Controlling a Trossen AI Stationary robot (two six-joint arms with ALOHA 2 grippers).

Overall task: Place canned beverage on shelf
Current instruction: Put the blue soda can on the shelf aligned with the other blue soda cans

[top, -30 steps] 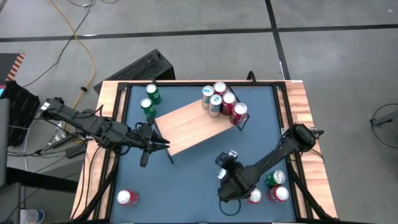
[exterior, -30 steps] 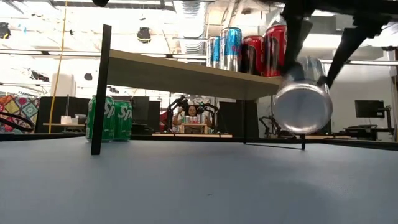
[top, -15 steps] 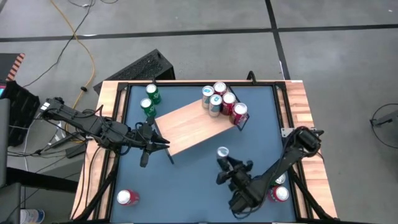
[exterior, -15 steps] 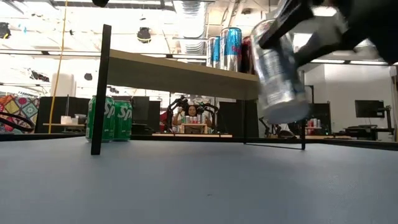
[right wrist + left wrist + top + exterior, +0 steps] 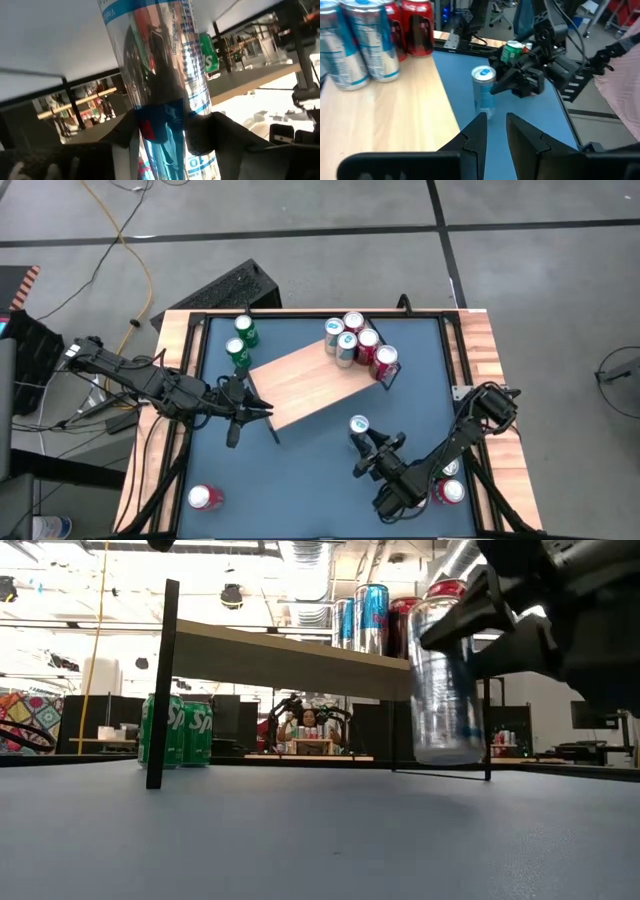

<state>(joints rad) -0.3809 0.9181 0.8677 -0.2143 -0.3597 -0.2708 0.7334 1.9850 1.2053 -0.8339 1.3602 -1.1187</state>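
Note:
The shelf (image 5: 305, 385), a light wood board on thin black legs, stands slantwise in the middle of the blue table. Several cans (image 5: 355, 343) stand on its far right end. My right gripper (image 5: 362, 442) is shut on a silver and blue can (image 5: 358, 424) over the table just near of the shelf. The can (image 5: 440, 690) shows upright in the low view. My left gripper (image 5: 268, 411) hovers at the shelf's left near corner, its fingers almost together (image 5: 495, 125) with nothing between them. My right gripper pinches the can's round side (image 5: 165, 125) between its two fingers (image 5: 202, 132), one on each side. The fingers come about level from the table's near right and lie across the can. The can stands nearly upright, its bottom (image 5: 442, 755) a little clear of the table.
Two green cans (image 5: 241, 340) stand on the table by the shelf's far left. A red can (image 5: 205, 498) stands near the left front corner. More cans (image 5: 447, 480) stand at the right front, under my right arm. A person (image 5: 310, 725) sits in the room beyond.
My right gripper has kept its height and rolled its wrist. The can, which lay level with its bottom toward the low camera, has been tipped upright and now stands just near of the shelf.

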